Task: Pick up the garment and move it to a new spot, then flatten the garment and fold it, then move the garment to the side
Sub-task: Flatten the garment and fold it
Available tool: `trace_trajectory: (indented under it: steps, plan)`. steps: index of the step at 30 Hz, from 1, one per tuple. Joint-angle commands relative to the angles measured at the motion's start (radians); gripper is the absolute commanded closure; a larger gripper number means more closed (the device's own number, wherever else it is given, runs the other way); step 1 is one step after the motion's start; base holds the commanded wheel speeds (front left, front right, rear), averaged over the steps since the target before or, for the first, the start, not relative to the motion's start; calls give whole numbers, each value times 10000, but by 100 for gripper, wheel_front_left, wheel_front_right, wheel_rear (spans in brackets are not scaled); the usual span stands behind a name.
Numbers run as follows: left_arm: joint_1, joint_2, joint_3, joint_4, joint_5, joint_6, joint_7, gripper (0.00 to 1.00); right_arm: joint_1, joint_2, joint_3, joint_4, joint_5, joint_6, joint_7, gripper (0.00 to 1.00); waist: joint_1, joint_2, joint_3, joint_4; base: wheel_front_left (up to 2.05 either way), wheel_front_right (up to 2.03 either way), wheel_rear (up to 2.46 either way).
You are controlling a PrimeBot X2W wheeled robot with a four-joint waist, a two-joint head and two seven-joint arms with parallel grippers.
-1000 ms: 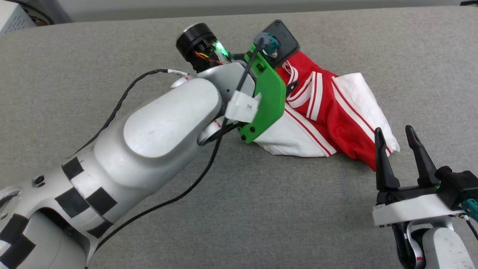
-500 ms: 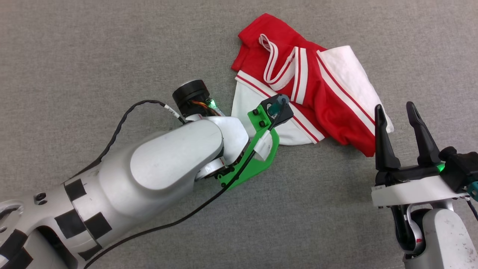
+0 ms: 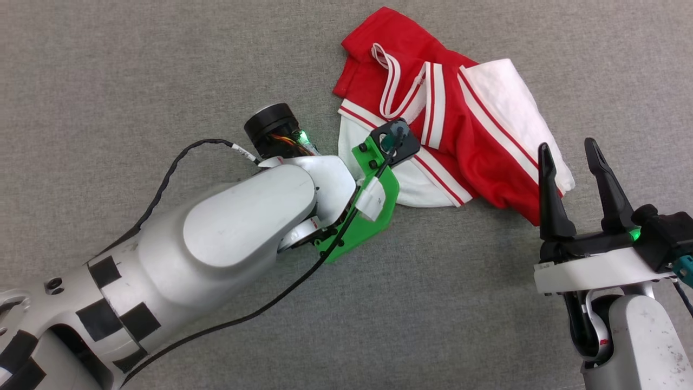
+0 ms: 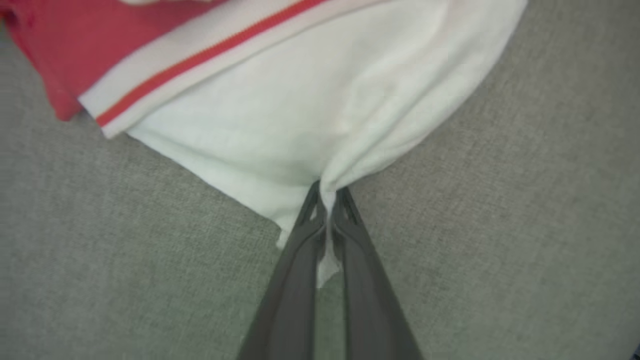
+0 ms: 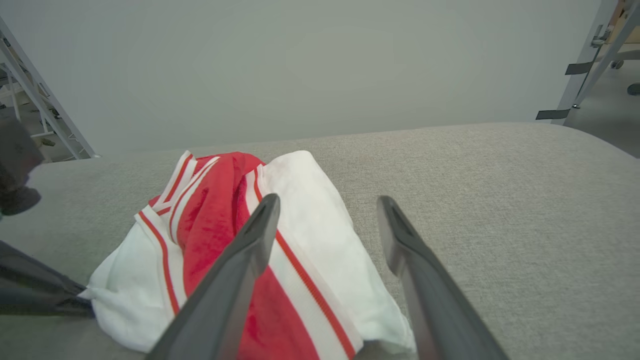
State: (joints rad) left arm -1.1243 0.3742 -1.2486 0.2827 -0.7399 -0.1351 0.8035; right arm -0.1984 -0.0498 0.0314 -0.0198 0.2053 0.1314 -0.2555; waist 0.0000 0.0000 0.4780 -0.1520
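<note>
The garment (image 3: 476, 146) lies crumpled on the grey cloth surface, red with white sleeves and striped trim. My left gripper (image 4: 326, 192) is shut on the edge of a white sleeve (image 4: 310, 115), with a pinch of cloth between the fingertips. From the head, the left arm's green wrist mount (image 3: 373, 206) covers those fingers at the garment's near-left edge. My right gripper (image 3: 566, 144) stands open and holds nothing, close by the garment's right end. Looking along the right gripper (image 5: 328, 199), the garment (image 5: 215, 215) lies just ahead and to the left.
The grey padded surface (image 3: 162, 65) stretches wide around the garment. A black cable (image 3: 178, 162) loops off the left forearm. Beyond the surface's far edge are a pale wall (image 5: 300, 60) and metal frames (image 5: 585, 55) at both sides.
The head camera tilted down. My left gripper came down to the near white sleeve and shut on its edge. The right gripper stayed open in place.
</note>
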Motion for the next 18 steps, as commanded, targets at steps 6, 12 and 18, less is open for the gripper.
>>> trace_trajectory:
  steps: [6,12,18]
  plan:
    - [233,553,-316,-83,-586,44,-1141,100,198,-5,-173,37,-179,-7,-63,0,0,0,-760,463,0,0,0]
    - [40,1766,-316,-880,-1490,44,-1933,100,565,-5,-420,9,-313,-7,-63,0,0,0,-1421,904,0,0,0]
    - [479,3073,-316,-970,-1804,44,-1976,100,701,-5,-516,-40,-417,-7,-63,0,0,0,-1650,1141,0,0,0]
